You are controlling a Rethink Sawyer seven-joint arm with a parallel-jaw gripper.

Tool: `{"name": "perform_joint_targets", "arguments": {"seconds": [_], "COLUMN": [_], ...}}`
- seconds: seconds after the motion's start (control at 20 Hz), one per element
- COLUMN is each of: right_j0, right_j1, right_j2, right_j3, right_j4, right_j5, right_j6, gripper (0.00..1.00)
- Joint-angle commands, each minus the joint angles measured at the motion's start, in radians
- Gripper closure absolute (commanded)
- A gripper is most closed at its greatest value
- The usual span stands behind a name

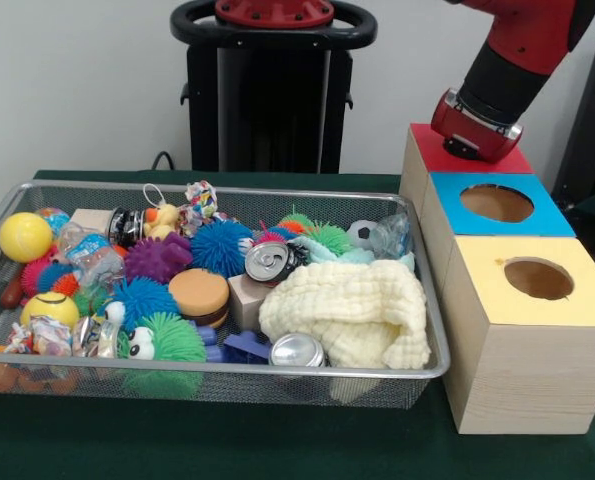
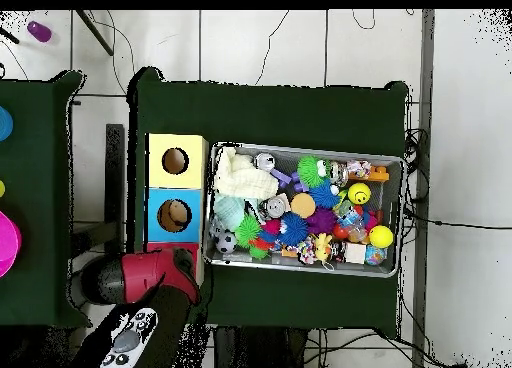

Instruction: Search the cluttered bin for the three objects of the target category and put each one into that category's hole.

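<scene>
The wire mesh bin (image 1: 227, 371) lies on the green table, full of toys; it also shows in the overhead view (image 2: 300, 147). A small yellow plush duck (image 1: 163, 218) with an orange beak sits near its far rim, and shows in the overhead view (image 2: 322, 247). I see no striped tiger. The red-topped part of the wooden box (image 1: 439, 150) is the farthest one. My gripper (image 1: 469, 145) is down inside the hole in that red top, and the arm's red wrist hides it. The red-surround hole is hidden under the arm in both views.
The blue-surround opening (image 1: 497, 203) and the yellow-surround opening (image 1: 538, 278) lie nearer the camera. A cream knitted cloth (image 1: 347, 310), spiky balls (image 1: 220, 247), two cans (image 1: 268, 262) and a yellow ball (image 1: 25, 237) fill the bin. The black pedestal (image 1: 272, 100) stands behind.
</scene>
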Motion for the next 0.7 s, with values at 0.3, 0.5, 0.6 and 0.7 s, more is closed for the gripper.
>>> {"name": "perform_joint_targets", "arguments": {"seconds": [0.3, 0.5, 0.6, 0.7], "right_j0": [-0.148, -0.175, -0.181, -0.192], "right_j1": [0.112, 0.09, 0.082, 0.069], "right_j2": [0.071, 0.088, 0.091, 0.096], "right_j3": [-0.005, -0.022, -0.028, -0.034], "right_j4": [-0.059, -0.054, -0.055, -0.057], "right_j5": [-0.32, -0.234, -0.207, -0.181], "right_j6": [0.082, 0.05, 0.043, 0.035], "gripper": [0.0, 0.0, 0.0, 0.0]}}
